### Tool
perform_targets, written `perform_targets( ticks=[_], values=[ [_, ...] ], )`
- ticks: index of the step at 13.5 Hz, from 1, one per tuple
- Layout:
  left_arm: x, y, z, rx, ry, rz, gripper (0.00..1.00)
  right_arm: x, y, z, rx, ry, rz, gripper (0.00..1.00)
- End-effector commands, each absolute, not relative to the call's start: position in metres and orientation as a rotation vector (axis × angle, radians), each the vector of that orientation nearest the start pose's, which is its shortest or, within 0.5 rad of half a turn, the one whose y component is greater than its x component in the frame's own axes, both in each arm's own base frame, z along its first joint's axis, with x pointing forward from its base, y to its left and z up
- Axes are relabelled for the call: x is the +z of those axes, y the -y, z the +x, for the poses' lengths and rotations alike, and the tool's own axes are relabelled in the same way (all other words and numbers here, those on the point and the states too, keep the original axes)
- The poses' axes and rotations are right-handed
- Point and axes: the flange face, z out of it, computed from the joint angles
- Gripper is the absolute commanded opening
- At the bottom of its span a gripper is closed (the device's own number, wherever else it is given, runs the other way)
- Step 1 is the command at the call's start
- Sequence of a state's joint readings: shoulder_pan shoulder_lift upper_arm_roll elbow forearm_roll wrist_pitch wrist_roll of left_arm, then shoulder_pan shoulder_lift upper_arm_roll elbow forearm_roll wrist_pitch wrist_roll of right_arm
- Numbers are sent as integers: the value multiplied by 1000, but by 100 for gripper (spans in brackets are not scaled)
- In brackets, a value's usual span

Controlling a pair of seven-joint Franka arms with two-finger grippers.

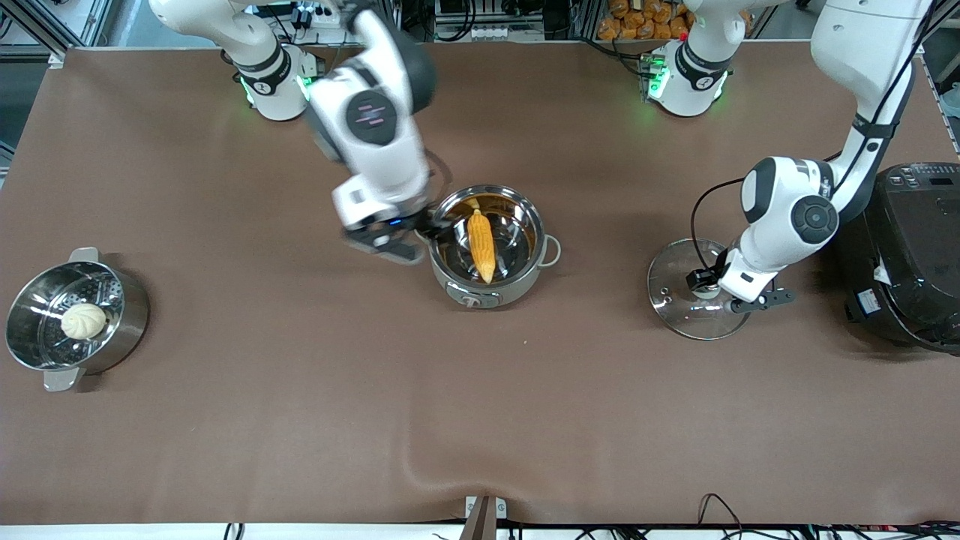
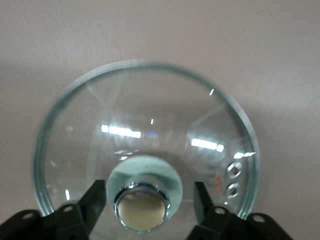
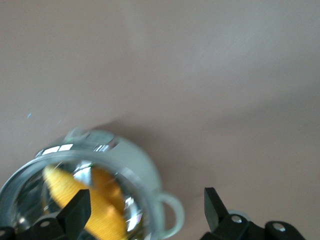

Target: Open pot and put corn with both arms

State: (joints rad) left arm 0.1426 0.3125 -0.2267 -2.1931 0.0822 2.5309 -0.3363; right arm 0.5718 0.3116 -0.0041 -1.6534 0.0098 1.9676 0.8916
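Front view: the corn [image 1: 481,244] lies inside the open pot [image 1: 491,292] in the middle of the bench [image 1: 300,420]. The right gripper [image 1: 409,238] hangs by the pot's rim, fingers [image 3: 77,212] wide and empty. The left gripper [image 1: 709,285] sits over the lid [image 1: 679,311], fingers [image 2: 95,200] spread beside its knob [image 2: 142,197], not touching.

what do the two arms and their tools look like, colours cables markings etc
Both arms are glossy white with black joint caps and black bands. Green lights glow at each base. The left arm carries a black cable looping toward its wrist. The left tool and right tool are black with two fingers; screw heads show on their mounts.
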Motion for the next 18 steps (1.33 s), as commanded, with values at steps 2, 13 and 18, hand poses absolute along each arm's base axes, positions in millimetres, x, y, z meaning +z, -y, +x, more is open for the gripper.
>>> perform_targets(
  ticks=[2, 13, 18],
  values=[
    [369, 51, 588, -171, 265, -3114, 100, 457, -224, 600, -20, -331, -3105, 100],
    [593, 84, 578, 6, 185, -3099, 100, 590, -56, 541, -2, -95, -3137, 100],
    [623, 73, 562, -44, 140, -3111, 100, 654, -29, 517, -36, -116, -3123, 100]
  ],
)
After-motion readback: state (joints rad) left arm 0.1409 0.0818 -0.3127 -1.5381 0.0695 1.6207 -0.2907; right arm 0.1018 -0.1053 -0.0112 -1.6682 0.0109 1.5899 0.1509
